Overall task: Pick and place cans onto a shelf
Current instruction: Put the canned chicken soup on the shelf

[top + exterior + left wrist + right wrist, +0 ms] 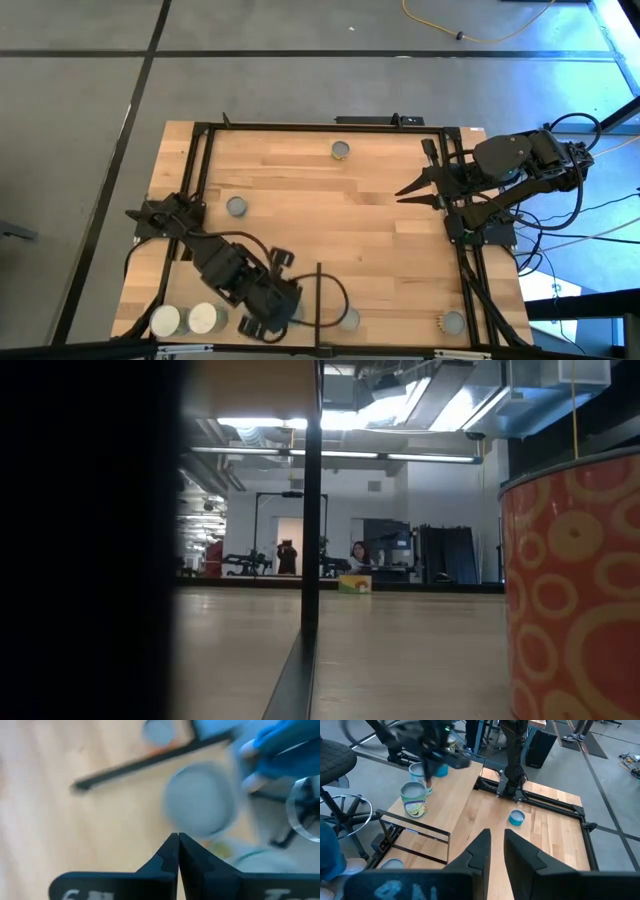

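Cans (340, 150) are the item under inspection; most stand scattered on the desk, not shelved.

Findings, largest first:

1. Desk (330, 230): planked top, seen from above, with a black frame along its sides.
2. Shelf (445, 800): pale board at the desk's 7 o'clock corner, with a thin black upright edge. In my right wrist view at least three cans stand on it.
3. My right gripper (495, 832) waits at the desk's 3 o'clock side, fingers spread, nothing between them.
4. My left gripper (177, 836) is raised at 7 o'clock, fingers pressed together and empty. A grey can top (200, 805) lies just beyond the tips, blurred.
5. Cans on the desk: one at 12 o'clock, one at 10 o'clock (236, 207), one at 6 o'clock (349, 318), one at 5 o'clock (452, 322). The wide whitish-topped pair (185, 319) sits side by side at 7 o'clock.

Risks, in my judgement:

- With the fingers pressed together, my left gripper cannot take a can. Driving down would strike the lid and tip or shove the can.
- The black upright edge stands near my left gripper; a wide swing could catch it.
- The whitish-topped pair is just beside my left arm, so a careless sweep may knock them over.
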Robot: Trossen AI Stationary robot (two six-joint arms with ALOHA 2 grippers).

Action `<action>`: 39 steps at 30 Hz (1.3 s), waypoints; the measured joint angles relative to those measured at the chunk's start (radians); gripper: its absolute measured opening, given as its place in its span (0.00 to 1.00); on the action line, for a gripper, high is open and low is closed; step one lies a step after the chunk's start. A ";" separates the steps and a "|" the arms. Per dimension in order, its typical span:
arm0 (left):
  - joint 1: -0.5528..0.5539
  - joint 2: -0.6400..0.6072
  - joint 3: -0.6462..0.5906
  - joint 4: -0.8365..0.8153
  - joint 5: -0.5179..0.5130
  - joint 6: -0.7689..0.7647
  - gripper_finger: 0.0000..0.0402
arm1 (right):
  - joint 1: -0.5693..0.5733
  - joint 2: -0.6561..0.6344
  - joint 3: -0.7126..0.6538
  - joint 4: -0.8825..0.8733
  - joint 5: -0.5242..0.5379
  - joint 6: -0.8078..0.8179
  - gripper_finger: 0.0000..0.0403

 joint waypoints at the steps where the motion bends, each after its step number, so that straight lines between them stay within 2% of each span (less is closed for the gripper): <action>1: 0.007 0.000 -0.005 -0.036 -0.018 -0.009 0.00 | 0.000 0.000 0.000 0.000 0.000 0.000 0.14; 4: 0.035 0.000 -0.025 -0.065 -0.063 -0.010 0.00 | 0.000 0.000 0.000 0.000 0.000 0.000 0.14; 7: 0.064 0.001 -0.028 -0.064 -0.064 0.019 0.00 | 0.000 0.000 0.000 0.000 0.000 0.000 0.14; 11: 0.096 0.001 -0.028 -0.063 0.027 0.059 0.00 | 0.000 0.000 0.000 -0.001 0.000 0.000 0.14; 19: 0.104 0.002 -0.031 -0.033 0.091 0.078 0.00 | 0.000 0.000 0.000 -0.012 0.000 0.000 0.14; 23: 0.104 0.003 -0.074 0.003 0.124 0.083 0.00 | 0.000 0.000 0.000 -0.012 0.000 0.000 0.14; 39: 0.104 0.003 -0.110 0.069 0.175 0.095 0.00 | 0.000 0.000 0.000 -0.012 0.000 0.000 0.14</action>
